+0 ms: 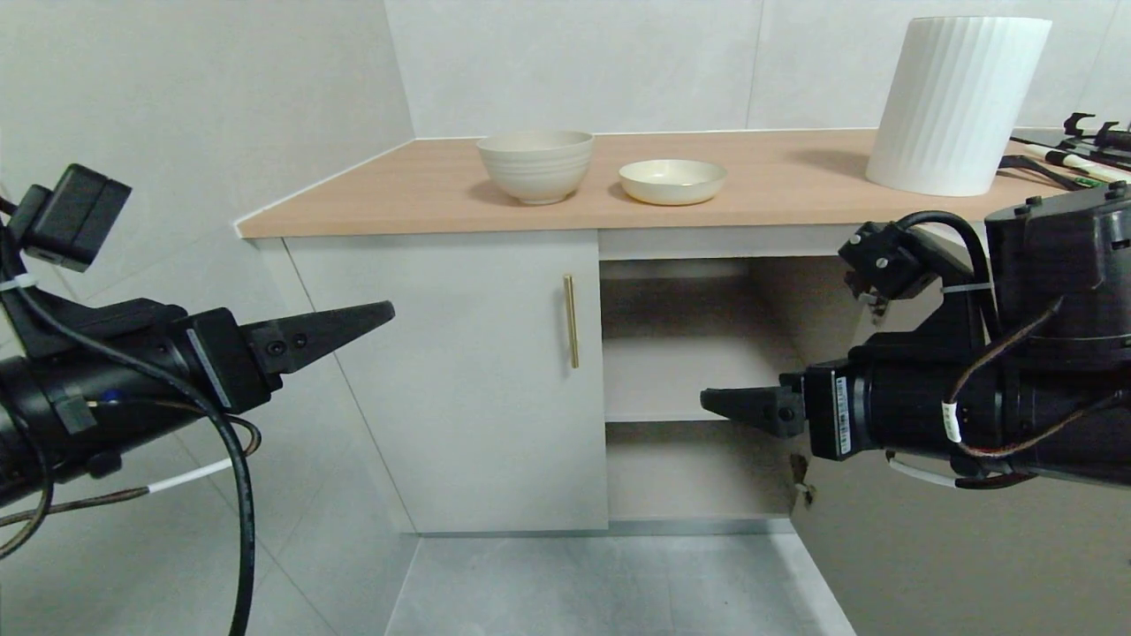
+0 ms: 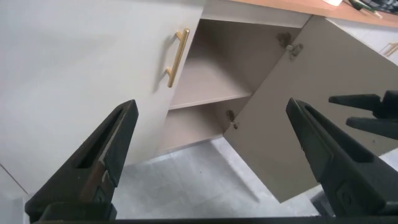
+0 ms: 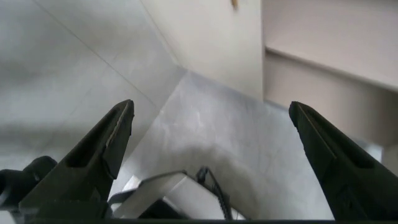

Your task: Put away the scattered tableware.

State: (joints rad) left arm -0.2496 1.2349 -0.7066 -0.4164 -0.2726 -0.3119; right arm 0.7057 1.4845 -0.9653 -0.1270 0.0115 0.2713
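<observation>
Left gripper (image 2: 211, 106) and right gripper (image 3: 211, 106) both spread apart before cabinet (image 1: 459, 371), bowl (image 1: 535, 164) and dish (image 1: 672, 180) on countertop (image 1: 371, 199).

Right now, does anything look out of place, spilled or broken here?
Nothing spilled or broken. The bowl and small dish sit upright on the counter, outside the cabinet, whose right door stands open.

The thin items (image 1: 1074, 157) on the counter (image 1: 398, 190) are cut off by the head view's edge. The open cupboard door (image 1: 954, 556) is partly hidden behind the right gripper (image 1: 720, 405)
</observation>
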